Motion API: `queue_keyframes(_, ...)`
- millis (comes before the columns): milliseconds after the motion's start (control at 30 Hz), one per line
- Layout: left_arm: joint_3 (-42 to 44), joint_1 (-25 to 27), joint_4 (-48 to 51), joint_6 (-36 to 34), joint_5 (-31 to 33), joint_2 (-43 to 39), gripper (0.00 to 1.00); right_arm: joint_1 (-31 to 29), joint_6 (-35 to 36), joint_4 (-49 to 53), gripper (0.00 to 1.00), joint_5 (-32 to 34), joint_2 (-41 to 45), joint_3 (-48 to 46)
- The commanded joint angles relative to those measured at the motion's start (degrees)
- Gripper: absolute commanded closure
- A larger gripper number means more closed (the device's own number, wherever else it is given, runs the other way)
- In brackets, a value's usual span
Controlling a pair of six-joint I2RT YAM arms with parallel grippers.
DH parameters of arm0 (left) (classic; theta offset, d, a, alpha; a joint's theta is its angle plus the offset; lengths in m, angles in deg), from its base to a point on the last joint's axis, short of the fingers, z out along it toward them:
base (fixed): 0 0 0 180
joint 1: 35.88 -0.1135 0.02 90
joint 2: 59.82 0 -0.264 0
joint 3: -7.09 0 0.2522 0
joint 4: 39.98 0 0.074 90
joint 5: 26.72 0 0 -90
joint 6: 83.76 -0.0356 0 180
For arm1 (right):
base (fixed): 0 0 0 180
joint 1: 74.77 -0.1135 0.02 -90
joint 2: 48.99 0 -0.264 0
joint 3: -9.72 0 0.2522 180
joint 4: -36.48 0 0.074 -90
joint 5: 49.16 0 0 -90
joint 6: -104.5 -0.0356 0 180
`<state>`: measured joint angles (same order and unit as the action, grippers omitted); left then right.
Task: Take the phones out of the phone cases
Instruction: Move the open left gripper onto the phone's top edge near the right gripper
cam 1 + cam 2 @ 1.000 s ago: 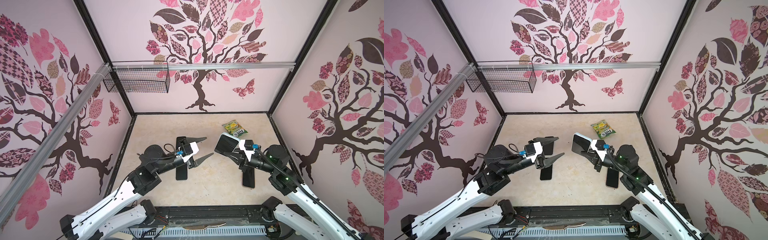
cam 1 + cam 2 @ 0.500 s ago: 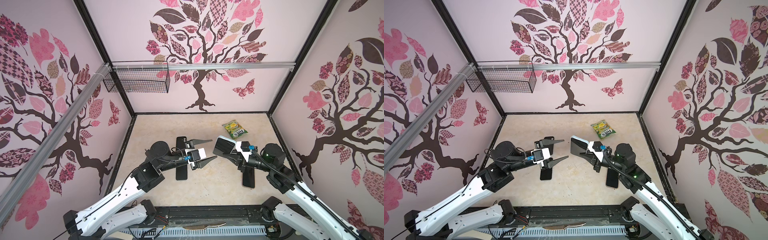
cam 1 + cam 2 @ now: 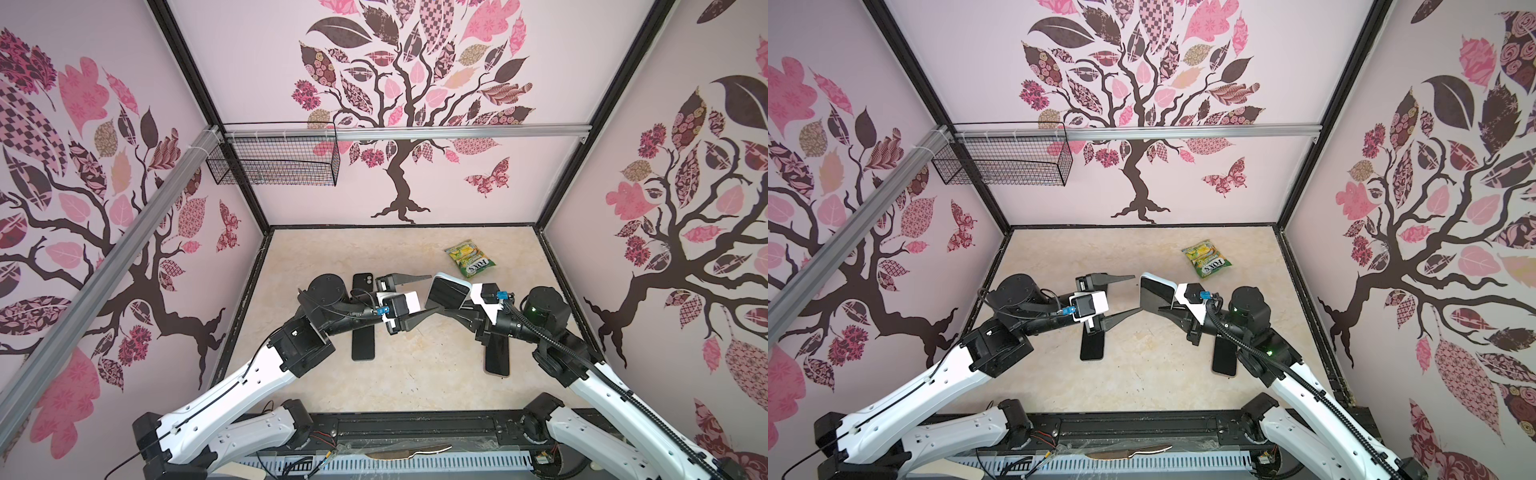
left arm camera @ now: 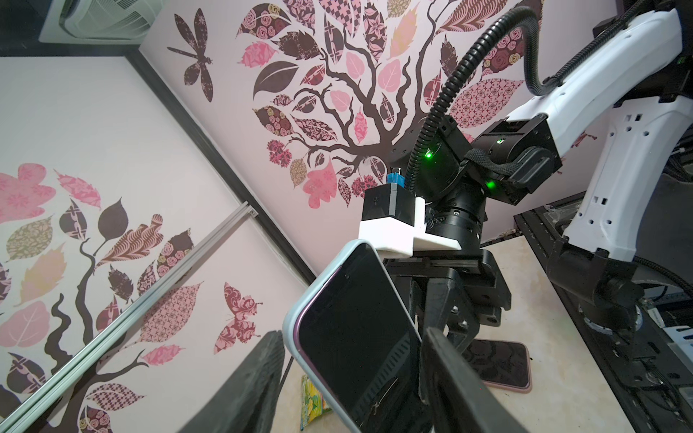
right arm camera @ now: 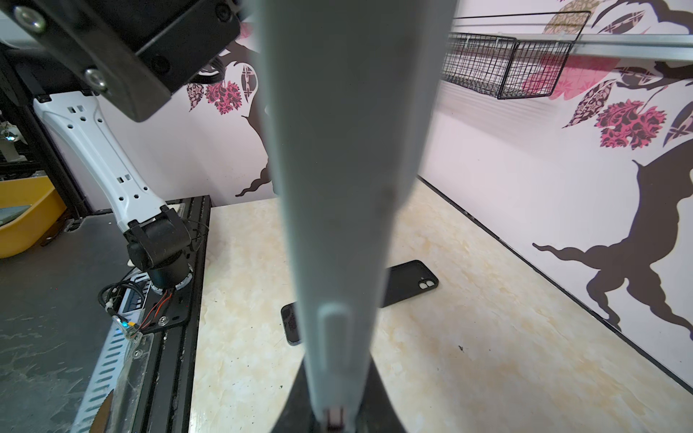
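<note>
The right gripper pinched the phone, in its pale blue case, above the table. The left gripper had its fingers spread, one close on each side of the phone's free end.

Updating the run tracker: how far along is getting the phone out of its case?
Done: the cased phone is off the table, clamped in the right gripper. In hand: the left gripper is open, jaws either side of the phone's free end in the left wrist view. Left: the light blue case hugs the screen's edge, so gripping and pulling them apart remains.
</note>
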<state>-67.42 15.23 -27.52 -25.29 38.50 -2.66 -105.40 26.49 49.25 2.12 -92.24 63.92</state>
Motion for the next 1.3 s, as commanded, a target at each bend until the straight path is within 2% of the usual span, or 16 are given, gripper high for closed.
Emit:
queue_keyframes(0, -2.58, 0.13, 0.70, -0.24, -0.79, 0.40, 0.39, -0.15, -0.47, -2.26, 1.00, -1.51, 0.29, 2.97)
queue_keyframes(700, -2.85, 0.13, 2.18, 0.33, 0.99, 3.20, 0.44, -0.17, -2.00, -3.08, 1.00, -3.81, 0.35, 2.54)
queue_keyframes(1267, -3.95, 0.13, 1.59, 1.90, 2.74, 4.99, 0.44, -1.14, 3.68, 1.86, 1.00, -4.77, -0.96, 4.03)
